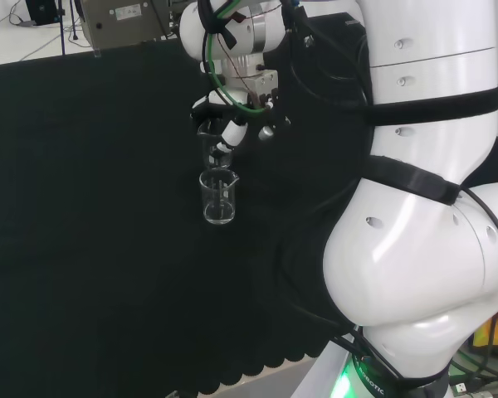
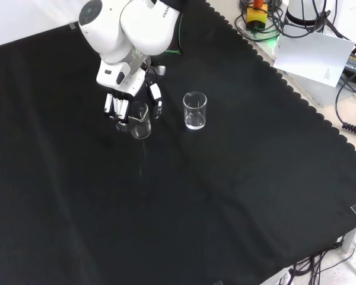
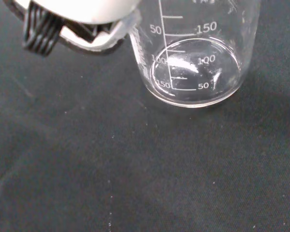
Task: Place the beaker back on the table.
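From my station I log the surroundings. Table: covered by a black cloth with a scalloped edge, which runs diagonally across the front view and along the bottom of the head view. Beyond that edge, front view: pale tabletop; white sheet of paper; tangled black cables; yellow and orange object. Head view, far side: grey metal box on a white surface, with thin cables beside it.
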Tool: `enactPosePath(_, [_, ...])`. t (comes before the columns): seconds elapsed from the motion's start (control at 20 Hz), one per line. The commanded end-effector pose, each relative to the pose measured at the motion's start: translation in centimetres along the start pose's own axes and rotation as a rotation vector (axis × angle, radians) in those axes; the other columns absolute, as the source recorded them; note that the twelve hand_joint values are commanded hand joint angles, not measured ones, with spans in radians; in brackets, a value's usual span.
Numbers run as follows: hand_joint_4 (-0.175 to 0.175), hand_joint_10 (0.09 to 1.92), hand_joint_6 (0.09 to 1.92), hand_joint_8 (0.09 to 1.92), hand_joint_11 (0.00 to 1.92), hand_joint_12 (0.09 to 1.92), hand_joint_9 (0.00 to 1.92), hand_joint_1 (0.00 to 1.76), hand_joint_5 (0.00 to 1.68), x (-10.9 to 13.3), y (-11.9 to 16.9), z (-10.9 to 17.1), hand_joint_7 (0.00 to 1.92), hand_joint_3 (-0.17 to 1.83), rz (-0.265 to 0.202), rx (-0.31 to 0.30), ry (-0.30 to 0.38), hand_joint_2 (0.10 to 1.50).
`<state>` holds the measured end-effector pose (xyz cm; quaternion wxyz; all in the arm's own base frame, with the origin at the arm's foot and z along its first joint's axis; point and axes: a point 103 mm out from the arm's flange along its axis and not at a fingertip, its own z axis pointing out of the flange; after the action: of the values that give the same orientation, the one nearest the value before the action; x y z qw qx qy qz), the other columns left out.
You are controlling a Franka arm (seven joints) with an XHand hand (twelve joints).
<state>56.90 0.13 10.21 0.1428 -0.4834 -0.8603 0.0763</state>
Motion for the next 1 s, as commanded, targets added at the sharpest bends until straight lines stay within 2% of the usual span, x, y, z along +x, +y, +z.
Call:
enactPosePath(0.05, [-0.03, 0.09, 0.5, 0.09, 0.31, 1.35, 0.73, 0.89, 0.37, 0.2, -0.9, -2.4, 0.58, 0.45, 0.028, -0.015, 0.007, 0.56])
enactPosePath(0.2, [-0.03, 0.09, 0.29, 0.09, 0.21, 1.41, 0.6, 0.83, 0.33, 0.3, -2.3, -4.7, 0.45, 0.4, 0.061, -0.076, 0.029, 0.59])
enactPosePath(0.5, [-0.031, 0.09, 0.12, 0.09, 0.17, 1.45, 0.55, 0.77, 0.31, 1.0, -7.5, -9.8, 0.39, 0.38, 0.192, -0.125, 0.074, 0.64])
enactPosePath(0.65, [-0.029, 0.09, 0.09, 0.09, 0.15, 1.46, 0.54, 0.76, 0.3, 1.6, -10.4, -11.7, 0.36, 0.37, 0.253, -0.16, 0.116, 0.65])
enactPosePath(0.8, [-0.028, 0.09, 0.09, 0.09, 0.13, 1.47, 0.53, 0.74, 0.29, 2.4, -13.0, -13.2, 0.35, 0.37, 0.292, -0.199, 0.137, 0.66])
enactPosePath(1.0, [-0.03, 0.09, 0.09, 0.09, 0.12, 1.48, 0.53, 0.74, 0.3, 3.3, -15.9, -14.6, 0.36, 0.37, 0.34, -0.241, 0.133, 0.66])
